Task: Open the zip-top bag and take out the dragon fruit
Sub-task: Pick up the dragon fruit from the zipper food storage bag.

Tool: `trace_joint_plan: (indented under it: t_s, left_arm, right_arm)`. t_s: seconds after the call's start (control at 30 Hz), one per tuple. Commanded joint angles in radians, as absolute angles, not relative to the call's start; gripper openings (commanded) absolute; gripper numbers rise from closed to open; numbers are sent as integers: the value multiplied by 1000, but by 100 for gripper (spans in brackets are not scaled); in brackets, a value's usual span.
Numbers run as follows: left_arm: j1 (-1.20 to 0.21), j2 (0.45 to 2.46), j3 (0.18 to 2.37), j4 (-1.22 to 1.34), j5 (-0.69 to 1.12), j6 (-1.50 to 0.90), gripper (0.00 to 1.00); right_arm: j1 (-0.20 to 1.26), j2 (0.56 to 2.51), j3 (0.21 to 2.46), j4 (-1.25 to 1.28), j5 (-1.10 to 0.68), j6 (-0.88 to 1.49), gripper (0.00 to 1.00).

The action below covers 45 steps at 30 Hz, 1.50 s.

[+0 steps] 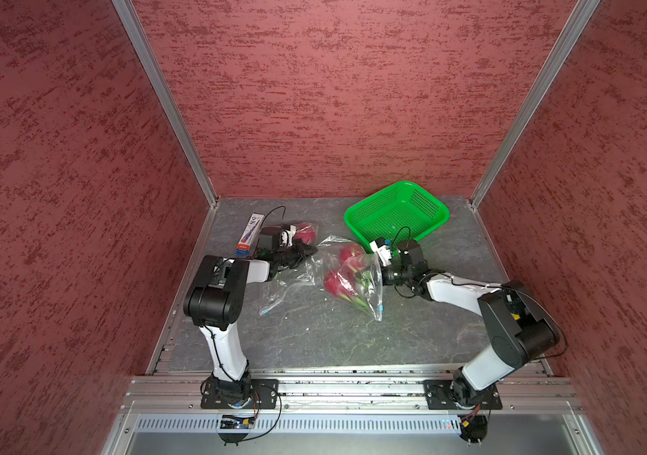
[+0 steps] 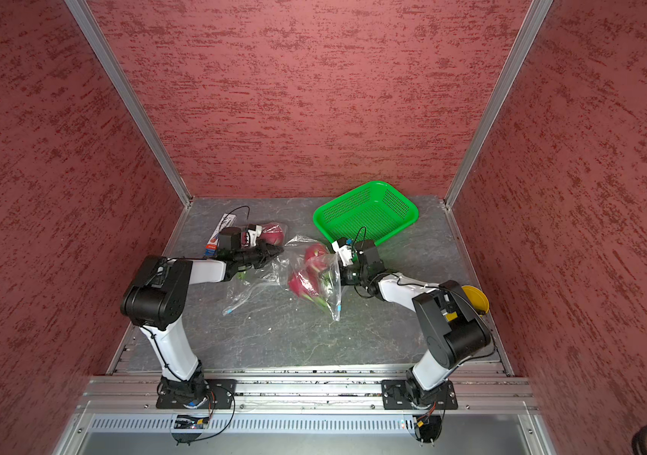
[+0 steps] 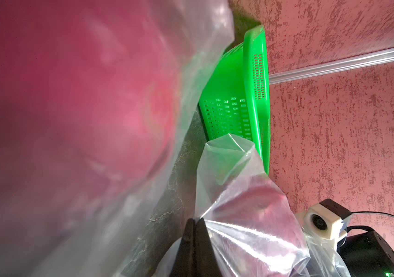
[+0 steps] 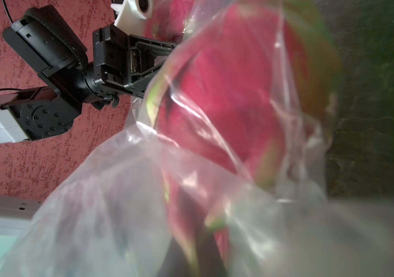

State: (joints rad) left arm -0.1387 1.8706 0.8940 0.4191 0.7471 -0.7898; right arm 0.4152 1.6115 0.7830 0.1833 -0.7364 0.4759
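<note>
The clear zip-top bag lies crumpled mid-table, its zip strip with blue ends toward the front. Two magenta dragon fruit show through its film, also in the right wrist view. Another dragon fruit lies just behind my left gripper; I cannot tell if it is inside the bag. My left gripper is shut, pinching the bag's film at its tips. My right gripper reaches into the bag's right end and grips a dragon fruit by its leafy end; film hides its jaws in the right wrist view.
A green mesh basket stands at the back right, just behind the right wrist. A small printed box lies at the back left by the left wrist. A yellow bowl sits behind the right arm.
</note>
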Motion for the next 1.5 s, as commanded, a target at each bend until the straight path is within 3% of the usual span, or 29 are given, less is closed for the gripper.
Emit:
trace_joint_plan:
  t_s: [0.0,0.9,1.47]
  left_arm:
    - [-99,1852,874,378,700,-758,0]
    - [-62,1891,929,302,666,-755,0]
    - [-63,1900,950,272,653,-747,0]
  right_arm:
    - [406,1558,805,123,-745,429,3]
    - [304,1156,757,-190,-774,346,3]
    - [242,941,825,-482,-647,273,3]
